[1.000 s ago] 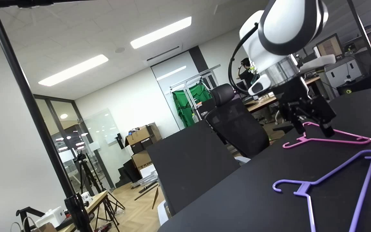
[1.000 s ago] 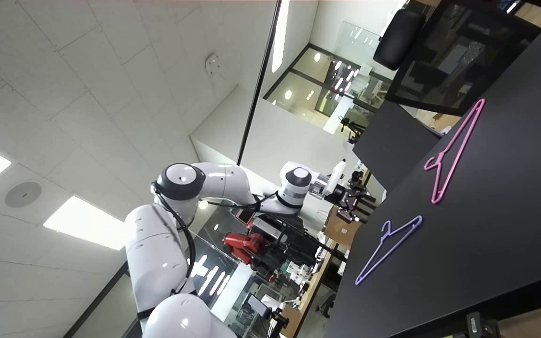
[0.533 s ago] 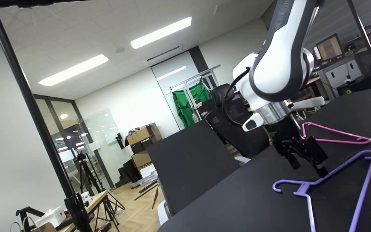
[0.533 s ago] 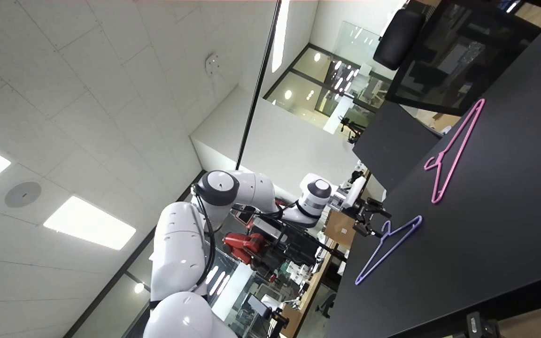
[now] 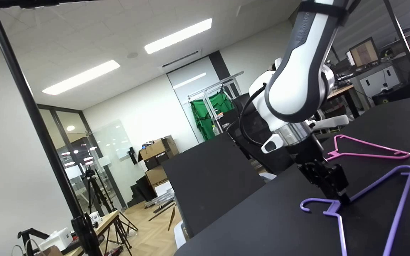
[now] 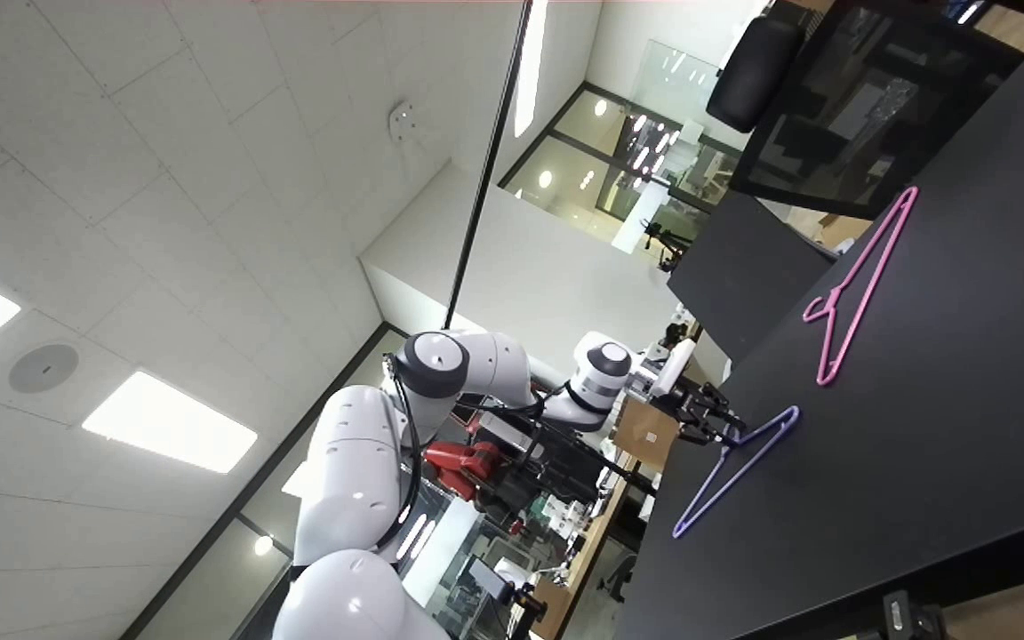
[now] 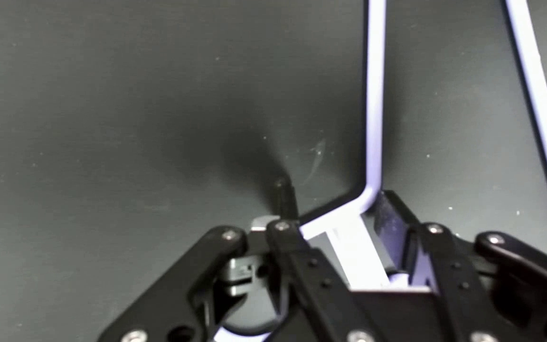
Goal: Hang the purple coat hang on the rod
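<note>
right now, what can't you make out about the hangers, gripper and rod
Hook of the purple hanger: wrist view, mostly hidden behind the gripper.
Firm grip or not: wrist view, the gripper's own body blocks part of the contact area.
Hook of the pink hanger: in an exterior view, hidden behind the gripper.
Ends of the rod: there too, cut off by the left and top edges.

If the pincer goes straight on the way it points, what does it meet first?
Probably the table: the pincer points down at it, open jaws straddling part of the purple hanger. Depth is unclear; one jaw could catch the hanger first.
</note>
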